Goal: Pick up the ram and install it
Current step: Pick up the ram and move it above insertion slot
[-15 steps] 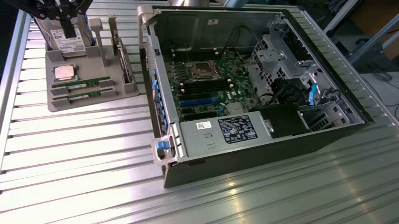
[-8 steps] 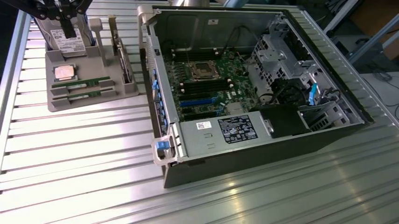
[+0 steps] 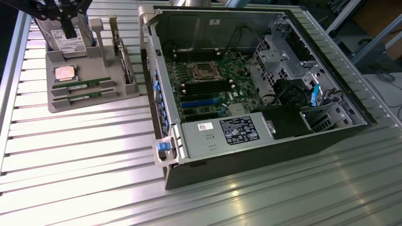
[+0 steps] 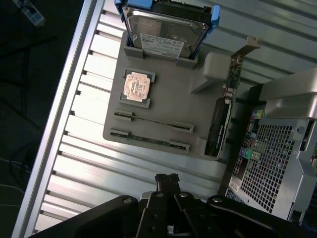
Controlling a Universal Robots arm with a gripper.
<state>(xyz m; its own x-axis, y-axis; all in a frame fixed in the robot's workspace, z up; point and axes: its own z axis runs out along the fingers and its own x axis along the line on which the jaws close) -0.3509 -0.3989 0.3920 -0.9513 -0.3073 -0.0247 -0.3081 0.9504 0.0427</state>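
1. A ribbed aluminium table (image 3: pixel 75 155) is seen carrying a grey moulded parts tray (image 3: pixel 84 69) and, towards the exterior view's right, an open dark-grey computer case (image 3: pixel 188 174).
2. Two long, thin green circuit-board ram sticks are stood on edge and parallel in the tray's slotted holders. The first ram stick (image 3: pixel 84 85) is placed just beside a square silver CPU chip (image 3: pixel 65 74). The second ram stick (image 3: pixel 80 97) is set next to it, nearer the tray's edge.
3. In the wrist view the same pair is seen edge-on: the first ram stick (image 4: pixel 153 120) and the second ram stick (image 4: pixel 148 140), with the CPU chip (image 4: pixel 137 88) close by on the tray (image 4: pixel 173 84).
4. A large grey hard drive with a white label (image 3: pixel 65 38) is stood upright at the tray's far end, and a dark graphics card (image 3: pixel 125 66) is held on edge along the side facing the case.
5. The black gripper (image 3: pixel 67 29) is seen above the hard-drive end of the tray, apart from both sticks.
6. In the wrist view the gripper (image 4: pixel 167 179) is shown with its fingertips pressed together and nothing is gripped between them.
7. Inside the case, a green motherboard (image 3: pixel 213 89) is exposed beside a grey power supply with a dark label (image 3: pixel 232 132).
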